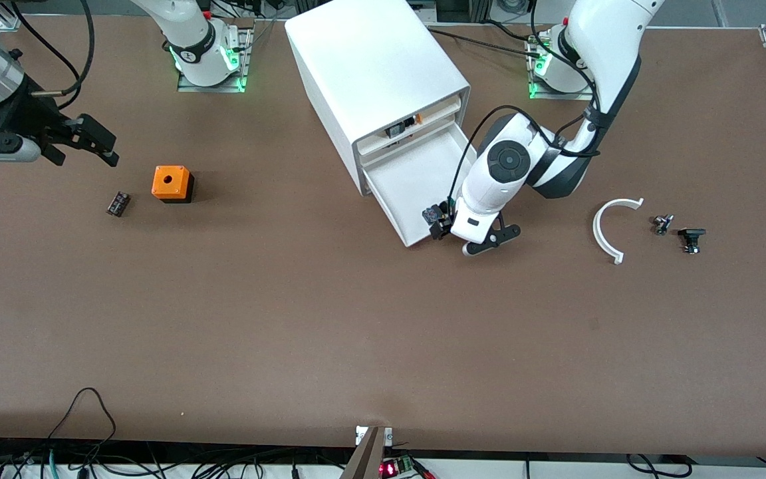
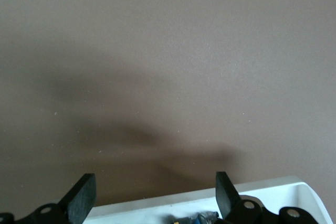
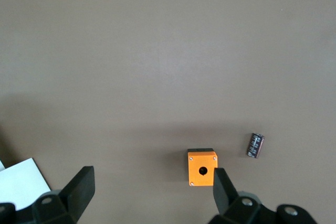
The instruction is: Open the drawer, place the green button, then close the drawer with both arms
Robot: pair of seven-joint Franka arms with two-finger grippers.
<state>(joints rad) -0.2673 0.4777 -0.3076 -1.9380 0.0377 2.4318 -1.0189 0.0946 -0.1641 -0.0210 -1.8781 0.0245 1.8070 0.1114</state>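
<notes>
The drawer (image 1: 416, 183), a wide shallow white tray and the middle of three in the white cabinet (image 1: 373, 73), stands pulled well out toward the front camera, while the tiny button (image 1: 661, 223) lies on the table (image 1: 356, 332) well apart from the cabinet, toward the left arm's end.

The front camera is looking down from high across the table (image 1: 290, 319), facing both arm bases. The left wrist camera is hanging close over the drawer (image 2: 210, 203) rim, a part the front view is sharing; the right wrist camera is looking down from higher on the orange box (image 3: 202, 167), also seen from the front.
</notes>
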